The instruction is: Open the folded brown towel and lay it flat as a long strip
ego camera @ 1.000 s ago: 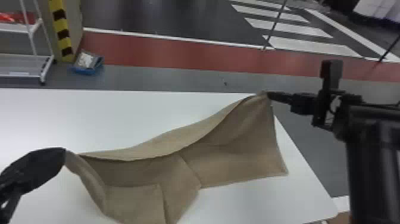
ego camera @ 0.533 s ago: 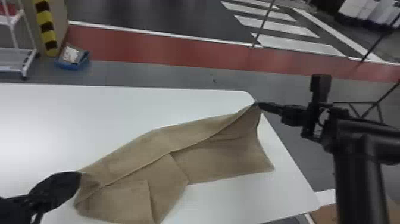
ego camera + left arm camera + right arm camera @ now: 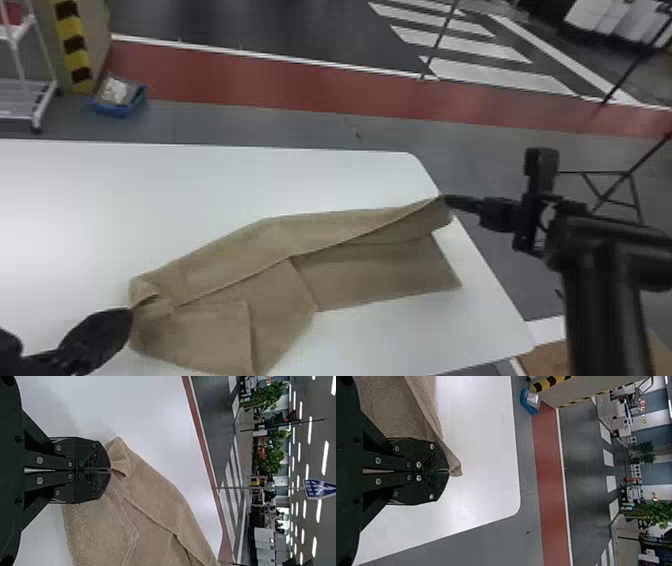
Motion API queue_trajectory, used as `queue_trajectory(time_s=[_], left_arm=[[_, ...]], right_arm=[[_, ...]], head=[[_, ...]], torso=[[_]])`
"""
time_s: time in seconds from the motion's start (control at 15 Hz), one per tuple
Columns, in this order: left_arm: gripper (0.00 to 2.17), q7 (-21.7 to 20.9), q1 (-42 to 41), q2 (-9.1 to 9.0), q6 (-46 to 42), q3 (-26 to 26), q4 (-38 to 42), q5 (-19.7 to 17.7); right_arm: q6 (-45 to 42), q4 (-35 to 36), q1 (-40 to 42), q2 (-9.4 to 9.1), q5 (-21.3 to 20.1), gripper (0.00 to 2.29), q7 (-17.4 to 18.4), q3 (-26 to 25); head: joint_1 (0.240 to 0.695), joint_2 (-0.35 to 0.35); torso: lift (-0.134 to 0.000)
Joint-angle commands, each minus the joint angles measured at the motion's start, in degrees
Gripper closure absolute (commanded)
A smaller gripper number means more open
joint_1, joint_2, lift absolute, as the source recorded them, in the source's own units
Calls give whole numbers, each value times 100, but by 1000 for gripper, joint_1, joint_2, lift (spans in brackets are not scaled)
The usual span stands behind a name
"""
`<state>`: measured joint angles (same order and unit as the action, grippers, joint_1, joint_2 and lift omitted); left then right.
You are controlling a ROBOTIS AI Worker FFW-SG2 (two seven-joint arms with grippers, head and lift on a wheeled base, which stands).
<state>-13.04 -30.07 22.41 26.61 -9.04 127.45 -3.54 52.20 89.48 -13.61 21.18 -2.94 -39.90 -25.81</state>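
Brown towel [image 3: 235, 250] runs slantwise over the white table [image 3: 240, 180] between both grippers, partly opened, a long fold along its far side and a squarish flap by its left end. Left gripper [image 3: 130, 320] is clenched on the left end, with a small bunch of cloth at its fingertips, and right gripper [image 3: 446, 200] pinches the far right corner by the table's right edge, fingers closed. Past the table, blue container [image 3: 120, 106] sits on the floor near a white rack [image 3: 45, 100]
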Motion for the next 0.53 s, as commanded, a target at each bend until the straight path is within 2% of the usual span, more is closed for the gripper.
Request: queue_trajectory(time_s=[0.0, 0.07, 0.2, 0.33, 0.47], left_arm=[[1501, 179, -52, 0, -11, 113, -10, 222], [1369, 328, -87, 0, -11, 192, -10, 231], [1187, 917, -175, -18, 7, 227, -1, 442], [1106, 1577, -360, -123, 42, 350, 70, 451], [1106, 2016, -491, -220, 218, 500, 131, 486]], right_arm=[[-3, -89, 69, -35, -110, 1386, 0, -12], [-38, -89, 139, -88, -163, 1386, 0, -12], [-161, -89, 289, -228, -269, 1386, 35, -12], [-267, -89, 429, -413, -453, 1386, 53, -38], [-302, -89, 508, -545, -559, 1386, 97, -74]], head=[[695, -350], [695, -350], [695, -350], [695, -344], [695, -303]], torso=[[-123], [-123], [-123], [-123], [-123]])
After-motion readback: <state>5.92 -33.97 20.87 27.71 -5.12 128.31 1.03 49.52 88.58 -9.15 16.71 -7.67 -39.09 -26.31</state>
